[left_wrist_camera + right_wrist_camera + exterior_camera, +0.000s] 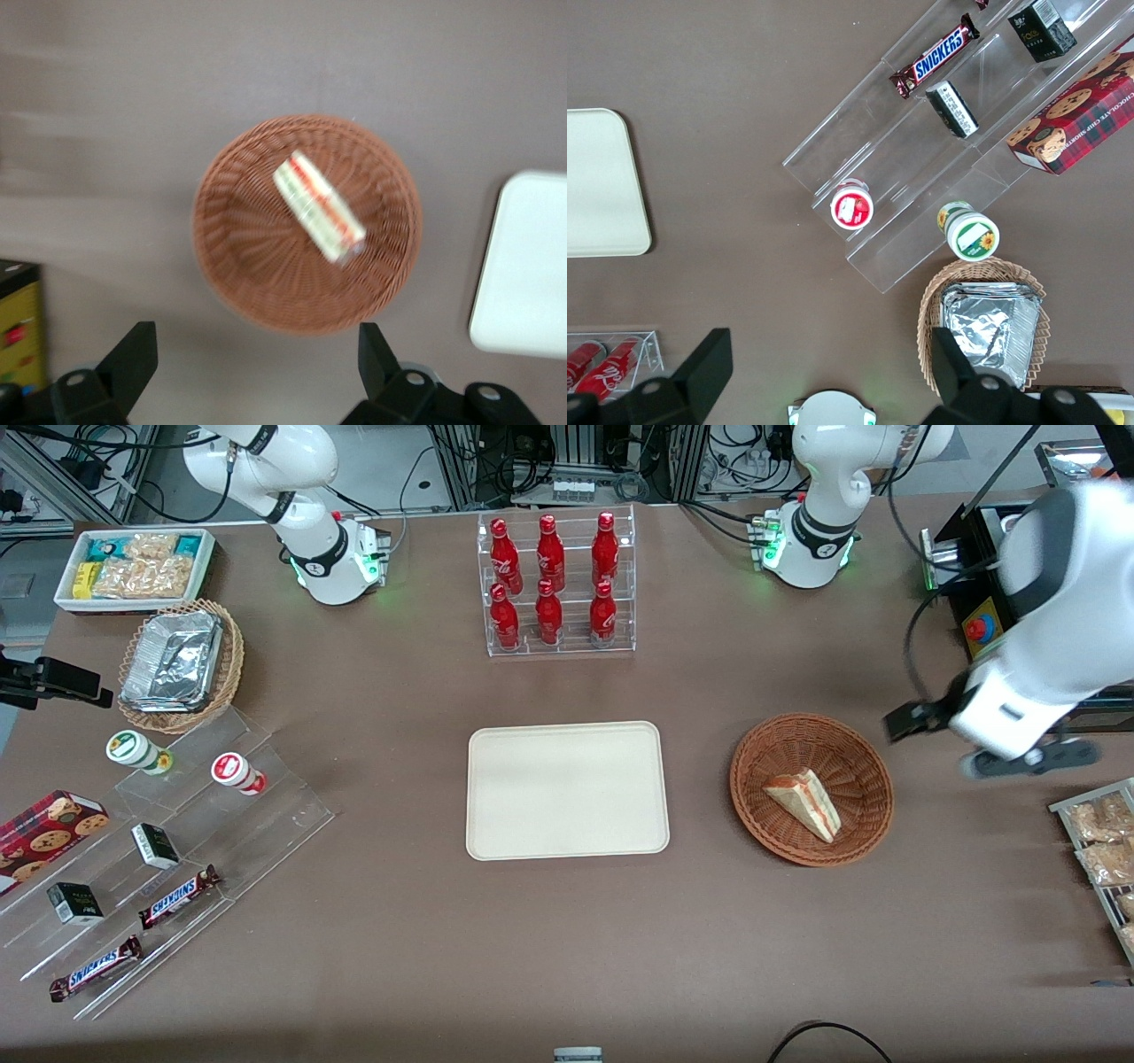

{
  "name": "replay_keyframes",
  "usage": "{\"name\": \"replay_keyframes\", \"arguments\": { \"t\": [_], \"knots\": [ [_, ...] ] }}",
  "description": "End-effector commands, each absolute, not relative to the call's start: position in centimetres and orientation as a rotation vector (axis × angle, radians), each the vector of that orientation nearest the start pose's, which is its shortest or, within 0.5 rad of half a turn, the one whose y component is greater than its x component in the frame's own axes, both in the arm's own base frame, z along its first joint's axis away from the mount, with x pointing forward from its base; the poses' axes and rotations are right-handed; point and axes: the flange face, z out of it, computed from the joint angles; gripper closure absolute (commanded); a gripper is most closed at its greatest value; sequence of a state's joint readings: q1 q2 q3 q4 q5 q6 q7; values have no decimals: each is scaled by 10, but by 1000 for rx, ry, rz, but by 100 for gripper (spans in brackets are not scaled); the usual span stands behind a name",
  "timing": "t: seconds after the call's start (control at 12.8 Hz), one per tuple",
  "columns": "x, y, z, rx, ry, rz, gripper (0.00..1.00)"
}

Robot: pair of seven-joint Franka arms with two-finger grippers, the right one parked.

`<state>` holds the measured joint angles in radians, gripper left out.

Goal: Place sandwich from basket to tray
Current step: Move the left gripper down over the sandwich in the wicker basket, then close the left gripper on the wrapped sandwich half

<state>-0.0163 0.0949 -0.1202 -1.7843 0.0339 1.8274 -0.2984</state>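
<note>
1. White-bread triangular sandwich wedge [804, 802] w/ red, orange, green filling layers lies flat in the round reddish-brown woven wicker basket [811, 788], roughly mid-bowl, filling edge showing. Not yet lifted; nothing touches it.
2. Basket sits beside the flat cream rectangular tray [567, 790] w/ rounded corners and low rim, toward the working arm's end of the table. Tray holds nothing; judged ready as drop spot.
3. Left arm's gripper [257, 367] hangs high above the table near the basket, offset toward the working arm's end. Fingers [133, 359] stand wide apart, nothing between them. Judged: approach stage; spread suits straddling the wedge.
4. Hard to make out:
   - Wrist view is blurred; sandwich [318, 208] layers read as streaks only.
   - Tray [523, 266] cut off at the frame edge there.
   - Front view: exact height over the basket cannot be told.
5. Clear acrylic rack of red bottles [556, 583] stands farther from the front camera than the tray, well apart.
</note>
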Motion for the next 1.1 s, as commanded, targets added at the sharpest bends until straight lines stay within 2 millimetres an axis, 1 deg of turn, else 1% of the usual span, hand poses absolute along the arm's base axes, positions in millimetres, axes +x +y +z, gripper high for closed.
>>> {"name": "replay_keyframes", "arguments": {
  "t": [0.0,0.08,0.16,0.31,0.39,0.55,0.78,0.86,1.02],
  "knots": [
    [561,-95,438,-3081,-482,-57,0],
    [557,-105,420,-3073,-604,-103,0],
    [551,-109,401,-3062,-735,-146,0],
    [543,-111,370,-3047,-935,-227,0],
    [541,-116,356,-3042,-994,-239,0],
    [541,-120,331,-3028,-1044,-201,0],
    [537,-120,294,-3018,-1034,-129,0],
    [537,-120,283,-3014,-1019,-113,0],
    [539,-122,270,-3023,-991,-128,0]
  ]
}}
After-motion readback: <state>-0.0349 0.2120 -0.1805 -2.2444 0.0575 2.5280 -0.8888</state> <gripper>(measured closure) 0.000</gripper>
